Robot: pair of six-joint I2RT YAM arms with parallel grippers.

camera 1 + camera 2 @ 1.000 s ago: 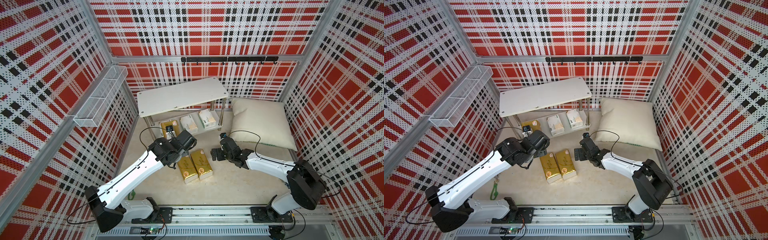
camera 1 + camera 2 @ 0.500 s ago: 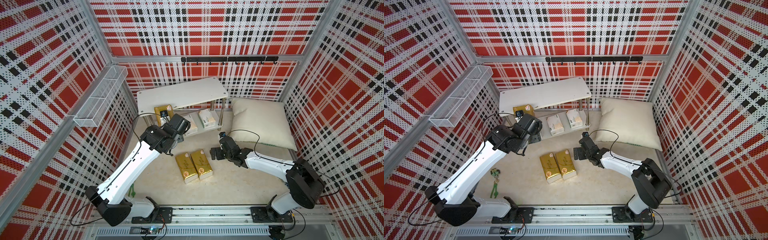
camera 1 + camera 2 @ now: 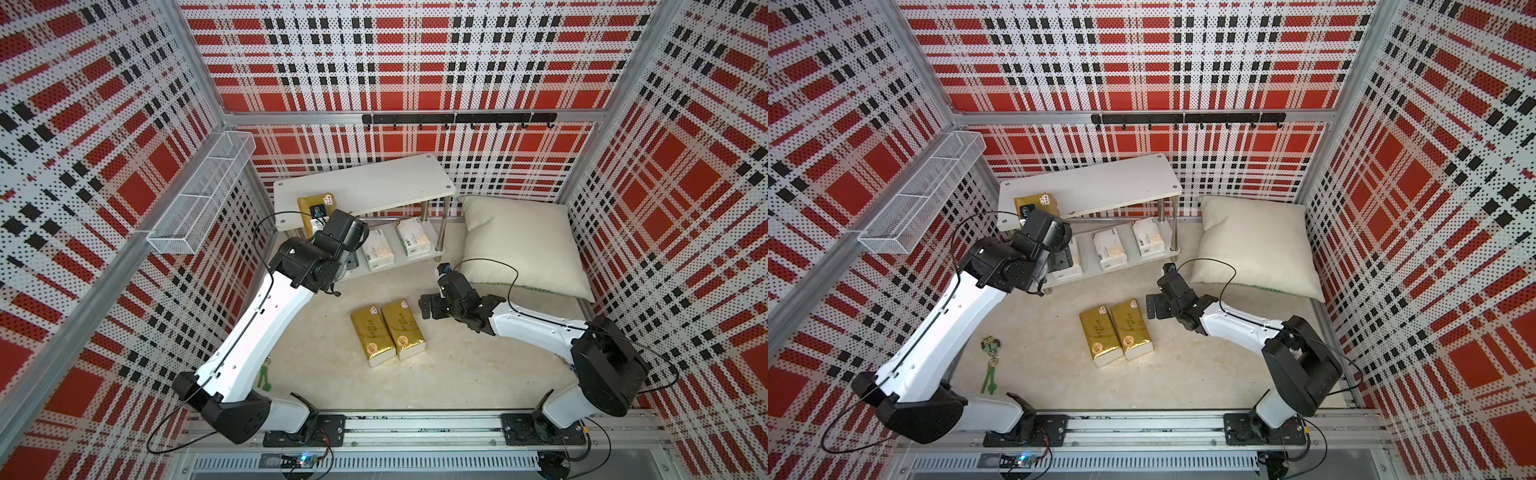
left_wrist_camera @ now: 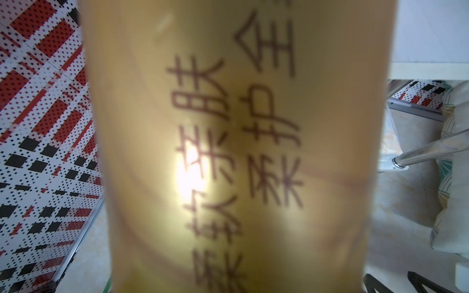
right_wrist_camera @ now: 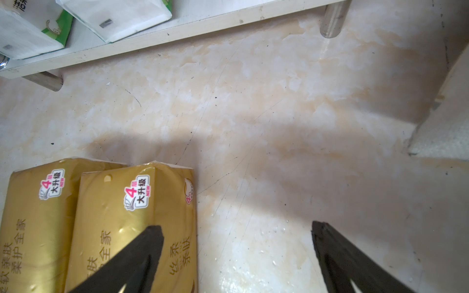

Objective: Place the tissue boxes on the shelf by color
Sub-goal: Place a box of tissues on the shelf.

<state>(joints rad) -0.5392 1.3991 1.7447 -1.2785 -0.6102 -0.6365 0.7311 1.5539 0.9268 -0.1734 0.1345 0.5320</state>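
On the shelf (image 3: 374, 187), white packs (image 3: 376, 251) fill the lower board, the left gripper (image 3: 318, 212) clamps one gold pack (image 3: 311, 203) at the top board's edge, and two gold packs (image 3: 386, 332) wait on the floor before it, beside the wide-open, empty right gripper (image 5: 237, 256).

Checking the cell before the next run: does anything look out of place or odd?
Yes: a green keychain-like trinket lies on the floor beside the left arm's base, unrelated to the tissue packs. The shelf also stands askew to the back wall.

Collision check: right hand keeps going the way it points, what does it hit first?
Probably bare floor. The open right hand angles down beside the gold packs, toward the shelf; depth unclear.
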